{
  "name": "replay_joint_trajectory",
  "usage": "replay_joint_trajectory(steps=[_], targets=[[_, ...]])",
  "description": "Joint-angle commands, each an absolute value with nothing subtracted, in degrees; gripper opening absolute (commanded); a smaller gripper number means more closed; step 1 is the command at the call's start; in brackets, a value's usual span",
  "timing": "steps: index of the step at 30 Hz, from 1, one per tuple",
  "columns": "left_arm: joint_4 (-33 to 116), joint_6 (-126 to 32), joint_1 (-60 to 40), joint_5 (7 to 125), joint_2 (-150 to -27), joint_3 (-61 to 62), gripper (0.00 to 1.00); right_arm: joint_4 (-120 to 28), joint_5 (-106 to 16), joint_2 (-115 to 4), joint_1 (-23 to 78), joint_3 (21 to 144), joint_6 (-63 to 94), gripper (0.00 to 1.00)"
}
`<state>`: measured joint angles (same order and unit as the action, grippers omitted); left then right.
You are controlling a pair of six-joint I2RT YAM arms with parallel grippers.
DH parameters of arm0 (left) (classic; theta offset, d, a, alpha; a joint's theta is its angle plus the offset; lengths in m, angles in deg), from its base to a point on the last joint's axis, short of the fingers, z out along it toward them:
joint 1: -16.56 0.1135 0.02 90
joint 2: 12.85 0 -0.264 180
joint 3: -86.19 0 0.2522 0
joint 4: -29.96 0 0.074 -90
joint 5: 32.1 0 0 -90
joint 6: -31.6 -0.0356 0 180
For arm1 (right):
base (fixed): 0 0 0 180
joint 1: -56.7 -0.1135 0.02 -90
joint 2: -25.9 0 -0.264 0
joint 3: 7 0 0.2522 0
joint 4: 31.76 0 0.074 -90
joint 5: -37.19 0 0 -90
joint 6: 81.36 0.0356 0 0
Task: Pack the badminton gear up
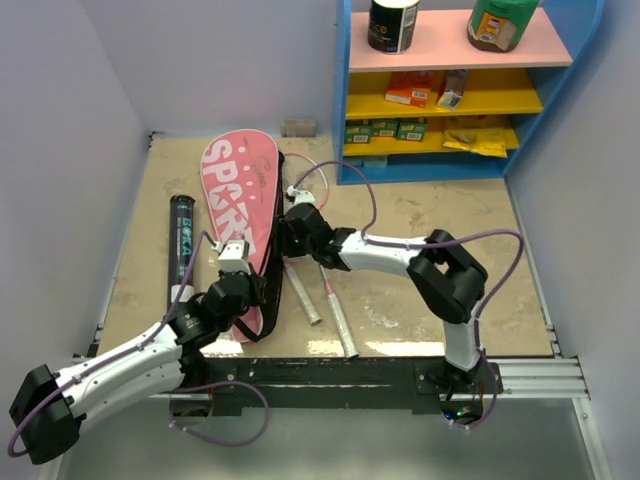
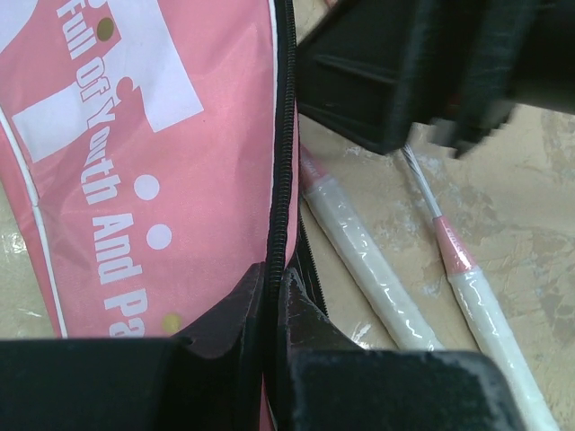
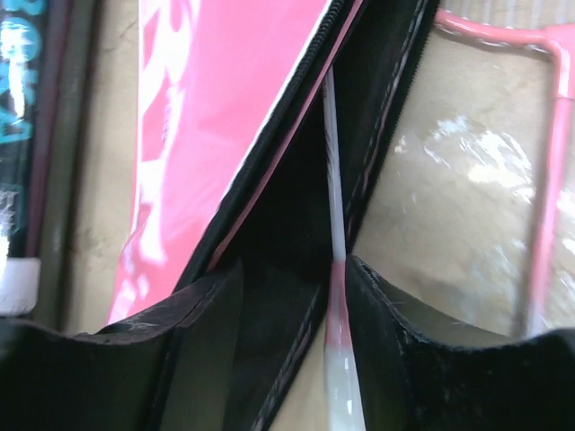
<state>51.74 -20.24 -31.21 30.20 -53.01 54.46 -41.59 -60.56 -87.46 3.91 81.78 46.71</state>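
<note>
Left claw (image 2: 269, 280) is pinched tight on the black zip edge of the pink bag (image 1: 238, 195), low on the bag's right side, twd its narrow end. In the left wrist view its fingers (image 2: 235, 314) meet w/ only the zip strip betw. them.

Bag lies flat on the table (image 1: 420, 210), wide end twd the back wall, white "SPORT" lettering up. Its zip seam gapes open along the right edge.

Right claw (image 3: 296, 269) stands partly wide and clamps nothing. A thin white shaft (image 3: 334, 206) of one racket runs betw. its pads (image 3: 211, 332) and on into the bag's open seam. Shaft sits close to the pad on the right of that view, w/ a clear gap on the other side. Can't tell if it touches.

One racket pokes its white wrapped handle out from the bag's right side, another lies wholly outside on the table, both handles angled twd the near edge, side by side but apart. A pink frame piece (image 3: 548, 180) lies on the table just right of the bag. How much of the first racket is inside, can't tell.

Black tube (image 1: 182, 250) lies on the table left of the bag, roughly parallel, near it but not touching.

Blue shelf unit (image 1: 342, 100) stands at back right w/ boxes and jars.
</note>
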Motion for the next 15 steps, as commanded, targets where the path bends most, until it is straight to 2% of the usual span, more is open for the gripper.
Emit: replay_joint_trajectory(steps=[1, 8, 11, 15], targets=[[45.6, -20.4, -31.7, 28.9, -54.4, 55.0, 0.00, -43.1, -60.3, -76.3, 3.5, 75.1, 45.5, 0.55], [44.7, -21.7, -31.8, 27.6, -55.2, 54.8, 0.00, -48.8, -52.9, -67.0, 3.6, 64.2, 44.1, 0.56], [44.6, -21.8, -31.7, 27.4, -55.0, 54.6, 0.00, -48.9, -45.8, -65.8, 3.6, 61.0, 43.6, 0.56], [44.6, -21.8, -31.8, 26.9, -54.5, 54.5, 0.00, -48.9, -42.8, -64.7, 3.2, 58.2, 43.9, 0.56]])
